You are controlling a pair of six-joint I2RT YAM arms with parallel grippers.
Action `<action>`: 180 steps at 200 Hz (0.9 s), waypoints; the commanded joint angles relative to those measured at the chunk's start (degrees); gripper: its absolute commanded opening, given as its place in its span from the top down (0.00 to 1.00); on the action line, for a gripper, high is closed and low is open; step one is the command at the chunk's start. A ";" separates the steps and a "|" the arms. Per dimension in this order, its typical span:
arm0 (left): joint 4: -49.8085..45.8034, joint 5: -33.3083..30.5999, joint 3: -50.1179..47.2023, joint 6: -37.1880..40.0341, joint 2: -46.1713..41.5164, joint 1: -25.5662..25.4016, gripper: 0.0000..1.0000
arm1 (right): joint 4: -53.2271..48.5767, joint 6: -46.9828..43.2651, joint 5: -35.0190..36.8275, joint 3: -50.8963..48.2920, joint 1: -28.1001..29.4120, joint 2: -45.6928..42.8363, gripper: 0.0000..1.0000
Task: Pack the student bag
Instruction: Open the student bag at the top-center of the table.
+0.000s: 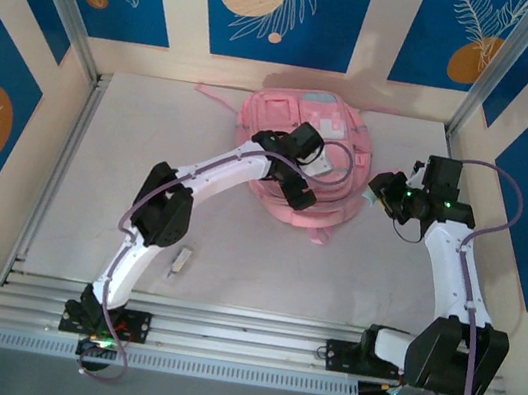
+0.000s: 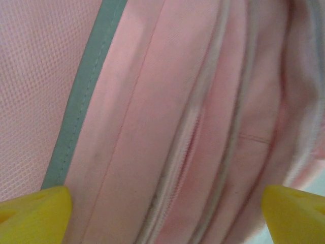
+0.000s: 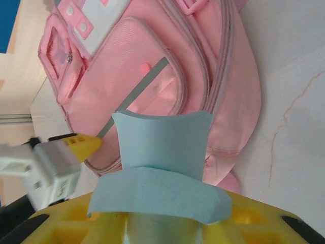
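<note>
Above student bag [image 1: 269, 117], we see left arm extended, left gripper [image 1: 307, 171] wide, empty; right gripper [image 1: 383, 192] alongside pinches blue paper [image 3: 162, 147].

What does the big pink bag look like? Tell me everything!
The bag is soft pink fabric, lying front up at the far middle of the table. It has zipped front pockets, a grey-blue trim strip, a pale blue-and-white patch and pink straps. The open left tool hovers right over it; actual touch is unclear.

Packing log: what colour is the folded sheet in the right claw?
The folded sheet is light blue, clearest in the right wrist view.
</note>
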 commanded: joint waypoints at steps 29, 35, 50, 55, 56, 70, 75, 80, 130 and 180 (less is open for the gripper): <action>-0.37 -6.06 3.04 2.02 4.19 0.99 0.27 | 0.95 0.31 -3.09 -1.99 -0.11 -2.37 0.65; -0.56 -5.26 3.47 1.74 4.34 1.15 0.34 | 0.95 0.23 -3.18 -2.08 -0.10 -2.33 0.65; -2.17 -2.72 5.55 0.76 4.84 1.64 0.53 | 1.03 0.14 -3.26 -2.34 -0.11 -2.34 0.67; -2.87 -1.71 6.28 0.22 4.94 1.74 0.59 | 1.08 0.18 -3.36 -2.43 -0.11 -2.33 0.67; -3.04 -1.52 6.40 0.12 4.96 1.70 0.61 | 1.10 0.20 -3.35 -2.43 -0.11 -2.37 0.67; -5.07 1.71 8.22 -1.49 4.69 2.03 0.80 | 1.51 0.47 -3.62 -2.74 -0.11 -2.32 0.68; -5.63 2.99 8.63 -2.11 4.44 2.19 0.86 | 1.77 0.65 -3.72 -2.91 -0.02 -2.32 0.68; -6.09 4.31 8.98 -2.74 4.14 2.38 0.91 | 2.03 0.81 -3.83 -3.11 0.14 -2.32 0.68; -6.17 10.60 8.94 -8.15 1.20 4.37 1.00 | 3.38 1.36 -3.35 -3.67 2.98 -0.06 0.70; -6.45 8.52 7.88 -5.91 2.95 4.38 0.86 | 4.04 1.71 -2.42 -3.23 4.20 0.61 0.71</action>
